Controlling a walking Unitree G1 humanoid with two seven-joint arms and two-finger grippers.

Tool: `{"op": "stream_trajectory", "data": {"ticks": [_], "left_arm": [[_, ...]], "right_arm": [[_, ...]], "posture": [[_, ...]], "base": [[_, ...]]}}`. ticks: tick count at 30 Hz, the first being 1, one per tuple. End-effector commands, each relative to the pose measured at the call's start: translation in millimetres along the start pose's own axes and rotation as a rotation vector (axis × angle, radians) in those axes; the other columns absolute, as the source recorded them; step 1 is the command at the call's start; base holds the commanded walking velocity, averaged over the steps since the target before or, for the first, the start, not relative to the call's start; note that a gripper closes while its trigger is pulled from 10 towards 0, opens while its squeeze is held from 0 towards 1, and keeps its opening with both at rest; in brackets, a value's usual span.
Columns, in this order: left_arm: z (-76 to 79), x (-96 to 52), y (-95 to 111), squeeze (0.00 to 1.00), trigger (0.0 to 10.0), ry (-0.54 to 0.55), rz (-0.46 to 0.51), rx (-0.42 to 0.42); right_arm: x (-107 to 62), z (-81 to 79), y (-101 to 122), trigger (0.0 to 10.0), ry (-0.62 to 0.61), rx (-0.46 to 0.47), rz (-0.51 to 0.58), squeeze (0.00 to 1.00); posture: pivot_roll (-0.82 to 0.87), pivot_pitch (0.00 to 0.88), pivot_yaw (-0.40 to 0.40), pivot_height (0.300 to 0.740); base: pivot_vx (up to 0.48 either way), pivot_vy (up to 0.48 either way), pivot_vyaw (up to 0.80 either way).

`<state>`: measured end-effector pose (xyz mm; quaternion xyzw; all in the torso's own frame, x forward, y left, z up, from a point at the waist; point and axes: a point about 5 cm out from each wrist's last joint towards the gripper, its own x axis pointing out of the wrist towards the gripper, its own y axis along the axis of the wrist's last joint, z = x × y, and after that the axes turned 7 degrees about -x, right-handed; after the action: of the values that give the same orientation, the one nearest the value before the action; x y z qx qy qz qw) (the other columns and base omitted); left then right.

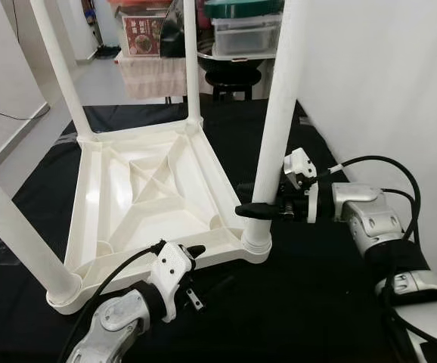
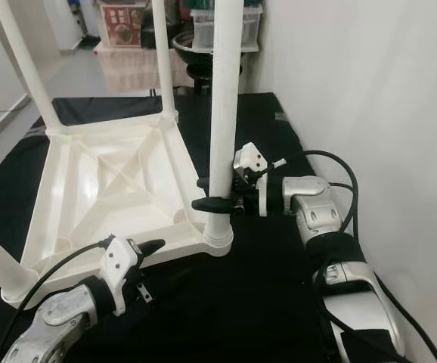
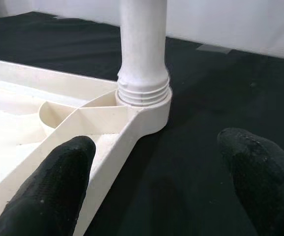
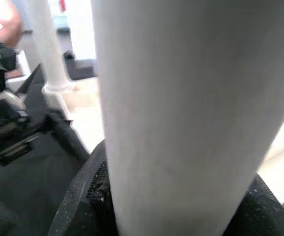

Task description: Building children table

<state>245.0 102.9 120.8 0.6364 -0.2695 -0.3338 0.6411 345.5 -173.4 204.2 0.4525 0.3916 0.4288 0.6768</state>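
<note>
Head view: the white table (image 1: pixel 147 193) lies upside down on a black mat (image 1: pixel 309 287), legs sticking up. The right hand (image 1: pixel 268 209) is pinching the near-right leg (image 1: pixel 275 113) just above its socket. The left hand (image 1: pixel 192 261) sits by the table's near edge. Left wrist: fingers (image 3: pixel 53 187) spread wide, one over the frame, leg socket (image 3: pixel 144 98) ahead. Right wrist: the leg sits clamped between the black pads (image 4: pixel 85 201).

An upturned white children's table (image 1: pixel 143 189) lies on a black mat (image 1: pixel 317 280), its four legs standing up as posts. Around the near right leg (image 1: pixel 275 113), the right hand (image 1: pixel 258 209) is clamped low on the shaft, blocking that side. A white wall (image 1: pixel 385 83) stands close behind it. The left hand (image 3: pixel 156 191), fingers spread, sits before this leg's socket, with bare mat between leg and wall.
</note>
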Motion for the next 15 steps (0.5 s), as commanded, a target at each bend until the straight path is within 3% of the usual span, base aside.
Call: {"op": "stream_trajectory", "data": {"ticks": [1,5,6,7,8,9,10,11,12,14,15], "left_arm": [[-1.1,-2.2,-2,0.00,10.0,-0.007,-0.014,-0.006],[-2.6,-2.7,-1,0.00,10.0,-0.020,-0.012,-0.019],[-4.9,-4.2,-1,0.00,10.0,-0.021,-0.008,-0.032],[-6.8,-5.1,0,0.00,10.0,-0.021,-0.003,-0.045],[-6.8,-5.1,0,0.00,10.0,-0.021,-0.003,-0.045],[-7.9,-5.0,0,0.00,10.0,-0.021,0.002,-0.055],[-7.9,-5.0,0,0.00,10.0,-0.021,0.002,-0.055],[-9.5,-3.9,1,0.00,10.0,-0.023,0.004,-0.059],[-10.1,-2.9,1,0.00,10.0,-0.023,0.006,-0.063],[-10.1,-2.9,1,0.00,10.0,-0.023,0.006,-0.063],[-9.9,-1.5,1,0.00,10.0,-0.025,0.009,-0.065]], "right_arm": [[-2.0,-10.3,-17,0.0,0.010,0.032,-0.059,0.00],[-4.1,-22.4,-24,0.0,-0.125,0.054,-0.081,0.00],[13.5,-31.3,-35,0.0,-0.451,0.152,-0.108,0.00],[20.6,-44.4,-49,0.0,-0.775,0.275,-0.157,0.00],[20.6,-44.4,-49,0.0,-0.775,0.275,-0.157,0.00],[31.4,-74.3,-67,0.0,-0.926,0.398,-0.231,0.00],[31.4,-74.3,-67,0.0,-0.926,0.398,-0.231,0.00],[38.3,-73.9,-57,0.0,-0.897,0.265,-0.238,0.00],[41.3,-69.4,-56,0.0,-0.840,0.265,-0.226,0.00],[41.3,-69.4,-56,0.0,-0.840,0.265,-0.226,0.00],[44.1,-66.0,-59,0.0,-0.766,0.242,-0.250,0.00]], "posture": [[-0.10,0.065,0.020,0.740],[-0.13,0.083,0.017,0.740],[-0.14,0.096,0.021,0.740],[-0.15,0.099,0.024,0.740],[-0.15,0.099,0.024,0.740],[-0.15,0.103,0.024,0.740],[-0.15,0.103,0.024,0.740],[-0.15,0.105,0.025,0.740],[-0.16,0.095,0.022,0.740],[-0.16,0.095,0.022,0.740],[-0.14,0.094,-0.003,0.740]], "base": [[0.000,0.000,0.00],[0.000,0.000,0.00],[0.000,0.000,0.00],[0.000,0.000,0.00],[0.000,0.000,0.00],[0.000,0.000,0.00],[0.000,0.000,0.00],[0.000,0.000,0.00],[0.000,0.000,0.00],[0.000,0.000,0.00],[0.000,0.000,0.00]]}}
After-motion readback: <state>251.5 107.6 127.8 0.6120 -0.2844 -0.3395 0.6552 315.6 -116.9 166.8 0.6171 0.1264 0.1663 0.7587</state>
